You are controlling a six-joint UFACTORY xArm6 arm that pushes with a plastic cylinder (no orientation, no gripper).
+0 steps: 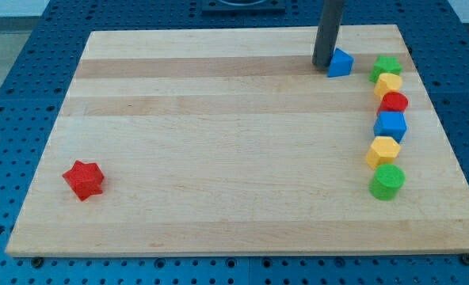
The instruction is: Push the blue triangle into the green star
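Note:
The blue triangle (341,63) lies near the top right of the wooden board (219,158). My tip (322,65) is on the board just to the triangle's left, touching or almost touching it. The green star (386,68) lies to the right of the triangle, with a small gap between them, at the top of a column of blocks.
Below the green star runs a column along the view's right: a yellow block (389,84), a red block (394,102), a blue block (390,125), a yellow hexagon (383,150), a green cylinder (388,181). A red star (84,179) lies at the lower left.

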